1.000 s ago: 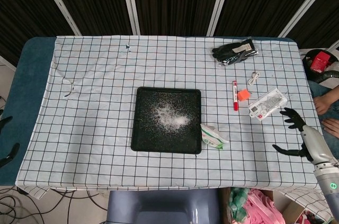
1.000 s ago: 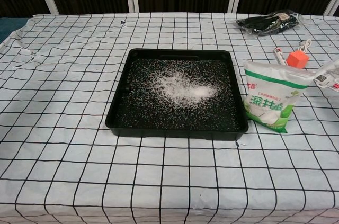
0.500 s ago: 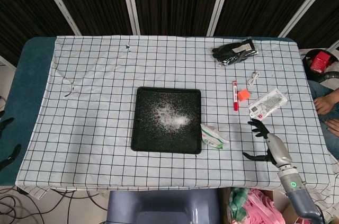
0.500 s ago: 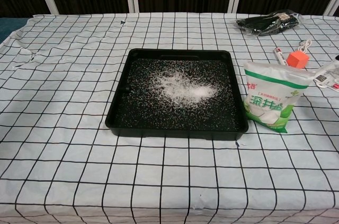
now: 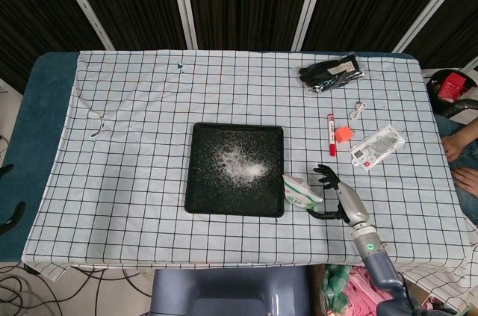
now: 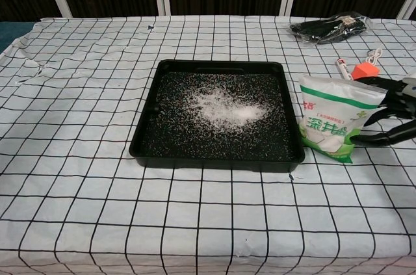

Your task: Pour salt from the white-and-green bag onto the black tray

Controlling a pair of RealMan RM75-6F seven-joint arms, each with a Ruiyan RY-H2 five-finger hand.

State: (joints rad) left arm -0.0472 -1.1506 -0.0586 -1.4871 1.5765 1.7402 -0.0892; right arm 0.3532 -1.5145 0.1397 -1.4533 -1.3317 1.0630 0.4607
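White-and-green bag [image 5: 301,192] in head view: lies on the checked cloth [image 5: 134,144], touching or just beside the right edge of the black tray [image 5: 200,181], near its front corner. Salt [image 5: 240,164] spread in a pale patch across tray middle. Right hand [image 5: 333,193] just right of the bag, fingers spread wide, holding nothing; fingertips close to the bag, contact cannot be told. Left hand [image 5: 9,215] only a dark sliver at the far left frame edge, off the cloth; its state cannot be told. Behind the right hand: red marker [image 5: 331,134], small orange block [image 5: 343,134], clear packet [image 5: 377,146], white cable [image 5: 358,110], black gloves [image 5: 331,72] near the far right corner. All well apart from the tray.

Chest view: bag [image 6: 333,123] stands upright, top edge open, just right of the tray [image 6: 146,138]. Right hand [image 6: 393,114] enters from the right edge, dark fingers splayed toward the bag's side, empty. Orange block [image 6: 365,72] and marker [image 6: 342,68] behind the bag; gloves [image 6: 331,28] at far right. Salt [image 6: 221,107] heaped mid-tray, grains scattered around it.
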